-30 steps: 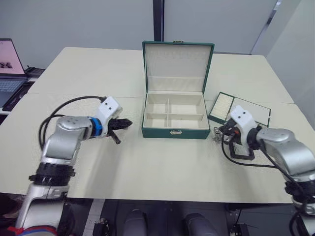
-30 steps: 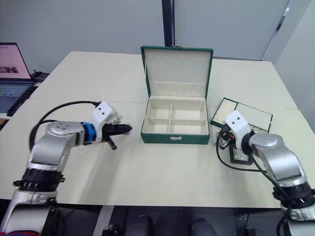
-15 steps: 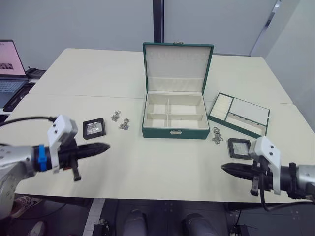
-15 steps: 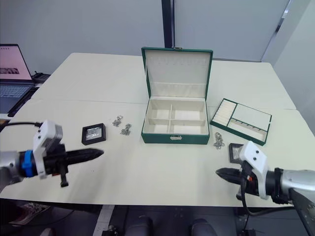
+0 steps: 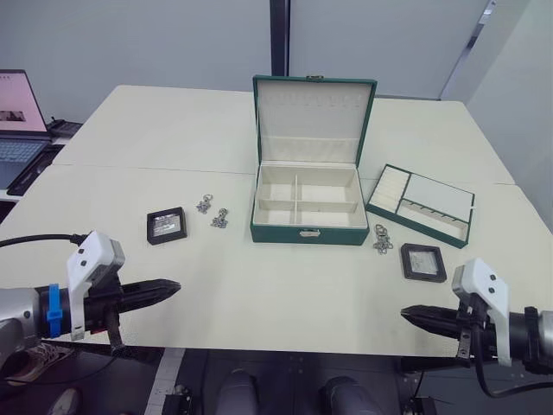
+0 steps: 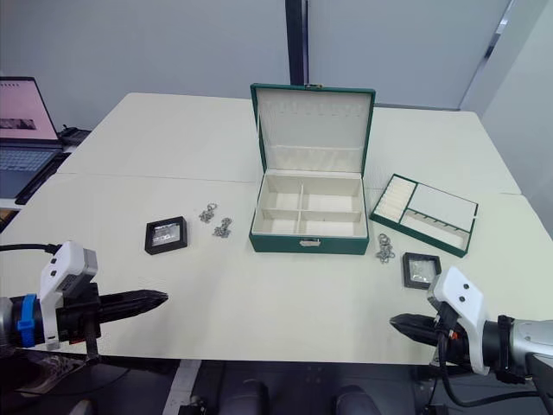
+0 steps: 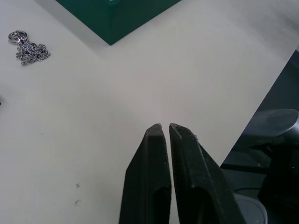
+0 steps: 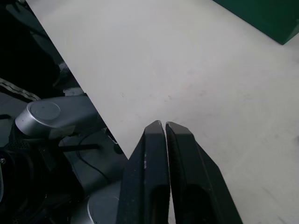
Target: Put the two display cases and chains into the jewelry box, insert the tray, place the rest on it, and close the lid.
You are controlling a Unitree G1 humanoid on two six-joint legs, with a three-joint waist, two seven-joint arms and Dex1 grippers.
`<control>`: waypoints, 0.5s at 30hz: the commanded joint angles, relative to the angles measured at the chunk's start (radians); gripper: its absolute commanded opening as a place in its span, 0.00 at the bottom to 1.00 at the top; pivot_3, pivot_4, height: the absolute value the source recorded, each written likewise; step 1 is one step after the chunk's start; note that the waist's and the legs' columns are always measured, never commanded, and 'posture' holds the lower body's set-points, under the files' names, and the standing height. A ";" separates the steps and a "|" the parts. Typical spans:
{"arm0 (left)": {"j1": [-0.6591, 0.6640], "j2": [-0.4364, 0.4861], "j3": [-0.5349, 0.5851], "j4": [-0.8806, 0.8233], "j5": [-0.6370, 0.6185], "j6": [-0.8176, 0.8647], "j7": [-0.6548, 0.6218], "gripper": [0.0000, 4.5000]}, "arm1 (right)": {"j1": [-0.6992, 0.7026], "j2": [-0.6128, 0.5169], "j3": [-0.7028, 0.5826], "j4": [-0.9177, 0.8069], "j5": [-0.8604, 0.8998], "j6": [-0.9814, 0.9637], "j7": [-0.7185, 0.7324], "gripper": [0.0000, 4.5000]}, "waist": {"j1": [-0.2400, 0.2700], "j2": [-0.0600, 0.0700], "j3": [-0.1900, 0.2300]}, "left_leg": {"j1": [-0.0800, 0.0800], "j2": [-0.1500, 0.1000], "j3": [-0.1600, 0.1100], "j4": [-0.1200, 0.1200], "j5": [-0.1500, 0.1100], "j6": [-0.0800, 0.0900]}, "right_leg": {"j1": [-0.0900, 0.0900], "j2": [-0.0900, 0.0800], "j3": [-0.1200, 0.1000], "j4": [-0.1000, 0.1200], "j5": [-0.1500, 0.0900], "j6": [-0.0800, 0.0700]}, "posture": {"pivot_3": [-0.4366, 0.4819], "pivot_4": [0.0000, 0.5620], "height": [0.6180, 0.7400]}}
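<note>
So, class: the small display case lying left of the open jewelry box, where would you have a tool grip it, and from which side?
Grip the left display case by two opposite edges of its black frame, coming straight down from above. It lies flat on the table, so only its thin rim offers purchase; the clear window is probably too slick. The left tool, now shut, is nearest.

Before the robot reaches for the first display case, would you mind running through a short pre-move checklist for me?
1. Jewelry box lid up, compartments free: ok.
2. Left display case flat on the table, unobstructed: ok.
3. Right display case flat, beside the chain: ok.
4. Tray out of the box: ok.
5. Left gripper jaws open: not ok, shut.
6. Right gripper jaws open: not ok, shut.
</note>
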 commanded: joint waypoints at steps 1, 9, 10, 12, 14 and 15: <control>0.005 0.026 0.006 -0.010 -0.023 0.023 0.010 0.26 | -0.006 -0.025 -0.014 -0.001 0.036 -0.016 0.003 0.24 | 0.000 0.000 0.000 | 0.000 0.000 0.000 0.000 0.000 0.000 | 0.000 0.000 0.000 0.000 0.000 0.000 | 0.48 0.27 1.00; -0.015 0.052 -0.020 0.003 -0.025 0.009 0.018 0.82 | -0.008 -0.044 0.023 0.020 0.033 -0.056 -0.018 0.73 | 0.000 0.000 0.000 | 0.000 0.000 0.000 0.000 0.000 0.000 | -0.001 0.000 0.000 0.000 0.000 0.000 | 0.48 0.27 1.00; -0.016 0.057 -0.026 0.004 -0.024 0.003 0.011 0.90 | -0.006 -0.045 0.027 0.021 0.033 -0.062 -0.018 0.81 | 0.000 0.000 0.000 | 0.000 0.000 0.000 0.000 0.000 0.000 | -0.001 0.000 0.000 0.000 0.000 0.000 | 0.48 0.27 1.00; -0.013 0.072 -0.039 0.006 -0.012 -0.025 -0.010 1.00 | -0.007 -0.048 0.034 0.021 0.030 -0.079 -0.015 0.97 | 0.000 0.000 0.000 | 0.000 0.000 0.000 0.000 0.000 0.000 | -0.001 0.000 0.000 0.000 0.000 0.000 | 0.48 0.27 1.00; -0.013 0.095 -0.052 0.017 0.021 -0.062 -0.020 1.00 | -0.032 -0.050 0.042 0.012 0.029 -0.117 -0.008 0.99 | 0.000 0.000 0.000 | 0.000 0.000 0.000 0.000 0.000 0.000 | -0.001 0.000 0.000 0.000 0.000 0.000 | 0.48 0.27 1.00; -0.008 0.118 -0.059 0.027 0.037 -0.071 -0.031 1.00 | -0.050 -0.048 0.045 0.004 0.032 -0.141 -0.006 0.99 | 0.000 0.000 0.000 | 0.000 0.000 0.000 0.000 0.000 0.000 | -0.001 0.000 0.000 0.000 0.000 0.000 | 0.48 0.27 1.00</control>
